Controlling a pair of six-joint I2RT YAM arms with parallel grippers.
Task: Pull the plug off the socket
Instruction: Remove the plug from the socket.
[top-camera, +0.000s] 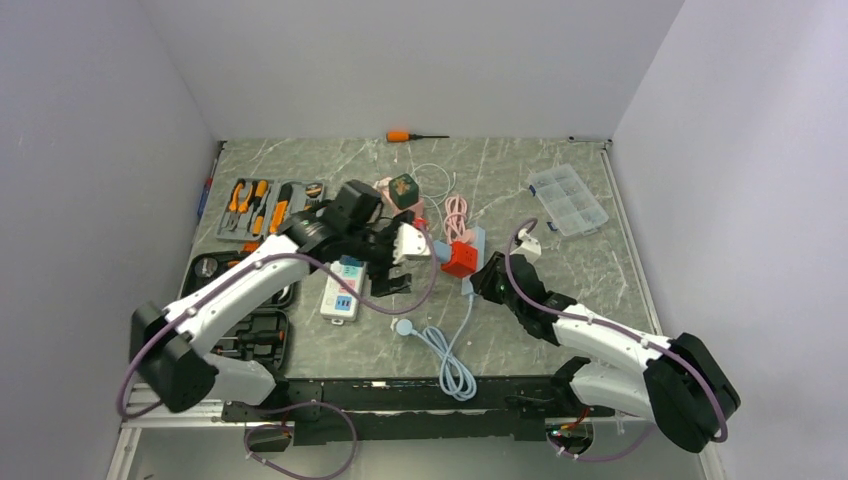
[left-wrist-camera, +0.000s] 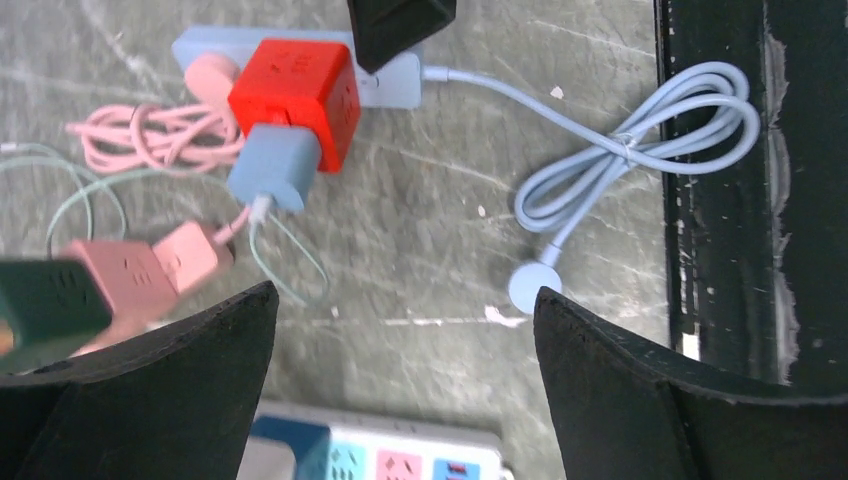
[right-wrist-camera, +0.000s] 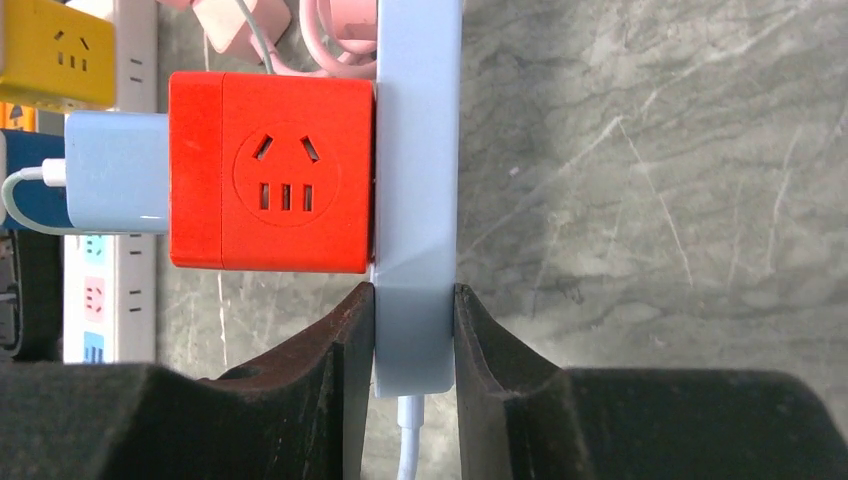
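Observation:
A red cube plug (right-wrist-camera: 270, 185) (top-camera: 459, 258) sits plugged into a light blue socket strip (right-wrist-camera: 418, 150) (top-camera: 478, 238) lying on the table. A pale blue charger (right-wrist-camera: 115, 170) (left-wrist-camera: 275, 167) sticks out of the cube's side. My right gripper (right-wrist-camera: 414, 300) (top-camera: 487, 280) is shut on the strip's cable end, one finger pressed to each long side, just below the cube. My left gripper (left-wrist-camera: 405, 300) (top-camera: 395, 262) hangs wide open above the table, left of the cube (left-wrist-camera: 295, 100), with nothing between its fingers.
A white strip with coloured sockets (left-wrist-camera: 385, 455) (top-camera: 340, 290) lies under the left gripper. Pink (left-wrist-camera: 120, 275) and green (left-wrist-camera: 45, 310) cubes and a pink cable (left-wrist-camera: 150, 140) lie beside it. The strip's blue cable (top-camera: 450, 365) coils near the front edge. A tool case (top-camera: 265, 205) and a clear box (top-camera: 568, 198) sit further back.

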